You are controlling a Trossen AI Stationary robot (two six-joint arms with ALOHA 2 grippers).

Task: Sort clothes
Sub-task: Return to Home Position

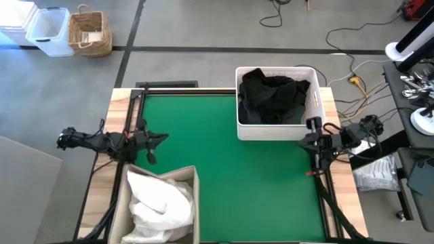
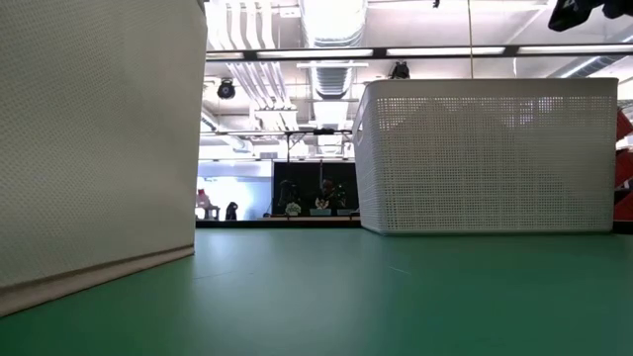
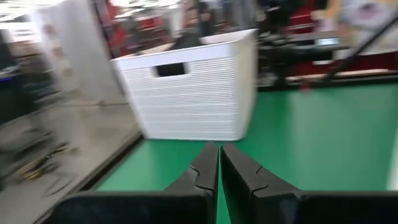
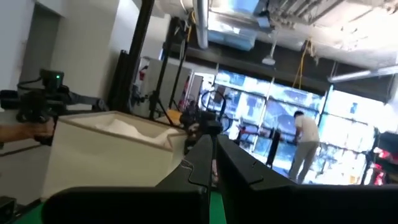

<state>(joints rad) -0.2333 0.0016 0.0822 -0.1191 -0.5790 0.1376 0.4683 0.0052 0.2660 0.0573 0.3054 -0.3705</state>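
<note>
Dark clothes [image 1: 272, 96] lie heaped inside the white plastic basket [image 1: 314, 102] at the table's far right. White clothes [image 1: 160, 200] fill the beige fabric bin [image 1: 196, 203] at the near left. My left gripper [image 1: 165, 138] hovers shut at the table's left edge, just beyond the bin, pointing level toward the basket [image 3: 193, 93]; its fingers [image 3: 219, 158] hold nothing. My right gripper [image 1: 305, 140] hovers shut at the right edge, beside the basket's near right corner, pointing toward the bin [image 4: 112, 152]; its fingers [image 4: 213, 149] are empty.
Between bin and basket lies the bare green mat [image 1: 258, 183]. In the low view the bin's wall [image 2: 99, 138] and the basket's perforated wall [image 2: 485, 153] stand on it. Off the table are a wicker basket [image 1: 90, 32] and a person [image 4: 305, 149] far back.
</note>
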